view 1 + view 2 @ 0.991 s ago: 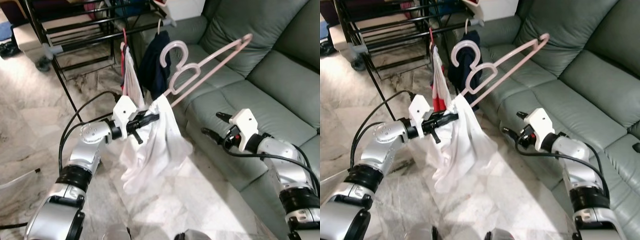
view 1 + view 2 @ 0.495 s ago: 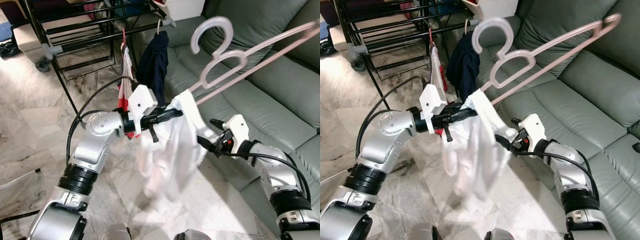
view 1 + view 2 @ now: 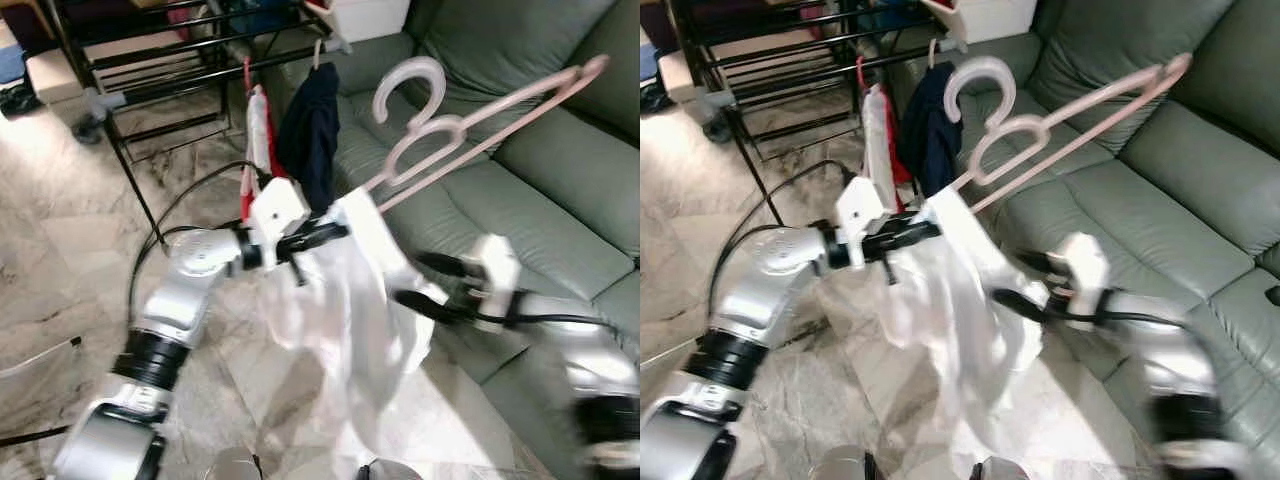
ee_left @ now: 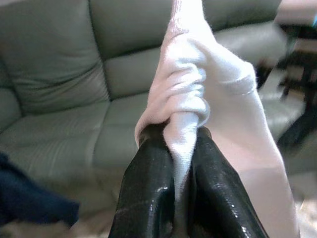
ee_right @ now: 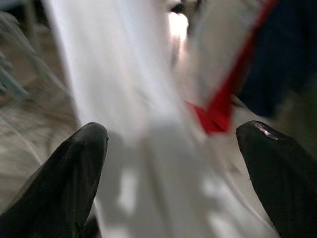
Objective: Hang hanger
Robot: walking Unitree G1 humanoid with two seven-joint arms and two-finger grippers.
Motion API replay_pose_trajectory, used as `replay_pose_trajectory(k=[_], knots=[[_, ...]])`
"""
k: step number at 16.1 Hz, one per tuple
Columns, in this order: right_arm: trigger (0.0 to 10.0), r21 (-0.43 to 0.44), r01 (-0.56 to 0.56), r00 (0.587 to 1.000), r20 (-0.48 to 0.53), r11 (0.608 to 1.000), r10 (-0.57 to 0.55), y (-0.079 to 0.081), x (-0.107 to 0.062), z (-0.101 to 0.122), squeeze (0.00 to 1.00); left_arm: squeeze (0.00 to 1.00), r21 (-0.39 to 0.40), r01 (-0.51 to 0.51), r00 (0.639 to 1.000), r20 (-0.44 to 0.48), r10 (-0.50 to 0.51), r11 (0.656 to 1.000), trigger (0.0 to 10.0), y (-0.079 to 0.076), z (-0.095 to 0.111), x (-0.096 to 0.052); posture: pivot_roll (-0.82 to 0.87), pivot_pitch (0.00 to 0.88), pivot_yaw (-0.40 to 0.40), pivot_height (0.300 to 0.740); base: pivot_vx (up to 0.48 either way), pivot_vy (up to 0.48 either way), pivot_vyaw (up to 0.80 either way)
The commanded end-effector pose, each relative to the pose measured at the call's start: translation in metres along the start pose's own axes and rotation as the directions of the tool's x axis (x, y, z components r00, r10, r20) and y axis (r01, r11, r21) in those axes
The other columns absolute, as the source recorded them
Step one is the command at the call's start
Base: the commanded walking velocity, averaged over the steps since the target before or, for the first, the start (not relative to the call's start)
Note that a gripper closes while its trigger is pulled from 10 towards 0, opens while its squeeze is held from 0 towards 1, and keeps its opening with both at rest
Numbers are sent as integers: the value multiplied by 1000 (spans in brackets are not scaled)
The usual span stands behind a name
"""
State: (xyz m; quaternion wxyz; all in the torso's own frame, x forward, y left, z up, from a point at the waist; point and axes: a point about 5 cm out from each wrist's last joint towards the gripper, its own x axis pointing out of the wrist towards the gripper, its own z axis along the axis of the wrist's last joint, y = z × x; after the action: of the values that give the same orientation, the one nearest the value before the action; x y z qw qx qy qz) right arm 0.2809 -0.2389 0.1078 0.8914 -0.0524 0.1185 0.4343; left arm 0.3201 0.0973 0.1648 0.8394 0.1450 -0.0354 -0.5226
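A pink hanger tilts up over the sofa, its hook free in the air. A white garment hangs from its lower end. My left gripper is shut on the bunched top of that garment, beside the hanger's lower end. My right gripper is open at the garment's right edge, and white cloth lies between its spread fingers. The right arm is blurred.
A black drying rack stands behind, with a navy garment and a red-and-white one hanging from its rail. A green sofa lies along the right. Marble floor lies below and to the left.
Over the second my left gripper raised the hanger and garment, then dropped slightly. My right gripper moved left up to the garment. The garment now swings lower and to the right.
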Motion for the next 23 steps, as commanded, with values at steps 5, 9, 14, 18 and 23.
replay_pose_trajectory(k=[5,9,14,18,23], knots=[[10000,-105,137,988,-52,985,-143,-22,-21,7,0,0,166,134,989,32,-141,977,0,-11,30,2,-7,23,-7,740,0,0,0],[10000,-109,90,992,-73,990,-99,-14,-6,-3,0,0,177,172,976,102,-192,969,0,-20,52,5,9,29,-2,740,0,0,0],[10000,-91,50,996,-75,995,-57,-6,13,-8,0,0,187,196,958,173,-228,963,0,-30,74,14,12,27,0,740,0,0,0],[4549,-14,32,981,-193,999,-34,2,20,-36,0,0,154,165,936,288,-204,974,0,-28,103,17,21,24,-10,740,0,0,0],[0,-34,94,891,-443,995,-99,-15,-48,-65,0,0,101,45,969,237,-68,994,0,7,91,-6,21,29,-19,740,0,0,0]])
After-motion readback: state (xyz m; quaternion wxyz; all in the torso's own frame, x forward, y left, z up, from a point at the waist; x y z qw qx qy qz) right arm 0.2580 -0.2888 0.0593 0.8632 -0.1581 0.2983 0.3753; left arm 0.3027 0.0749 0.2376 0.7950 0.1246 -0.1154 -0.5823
